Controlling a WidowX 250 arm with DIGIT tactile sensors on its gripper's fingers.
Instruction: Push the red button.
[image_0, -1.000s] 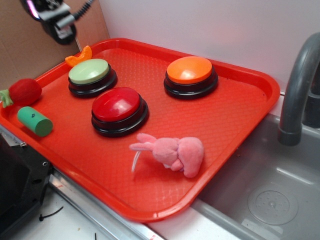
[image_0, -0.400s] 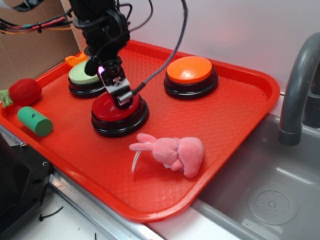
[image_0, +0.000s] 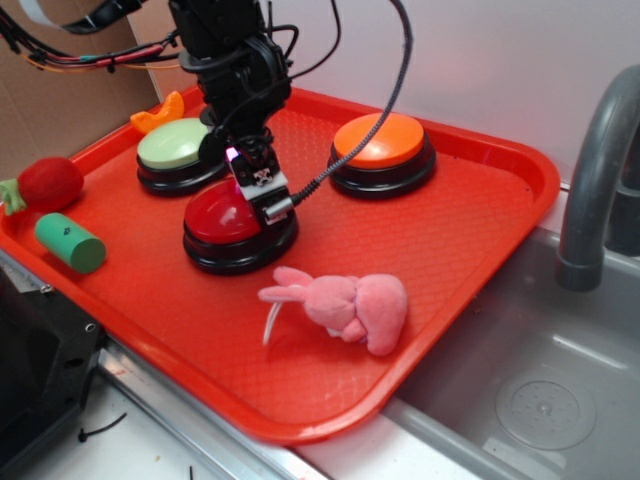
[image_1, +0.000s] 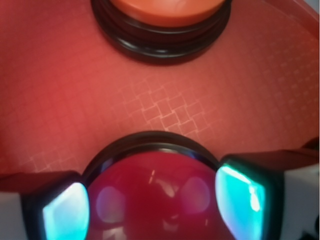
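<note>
A pale wall (image_0: 480, 60) stands behind a grey sink (image_0: 540, 400) and faucet (image_0: 595, 180).

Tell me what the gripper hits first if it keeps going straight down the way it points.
The red button. The gripper points down over its domed top, fingers spread to either side; contact may already exist, but depth is unclear.

Your gripper (image_0: 262, 192) swung in from top-left corner, dropped onto red button (image_0: 225, 212), now nudged slightly right across dome toward its far edge.
</note>
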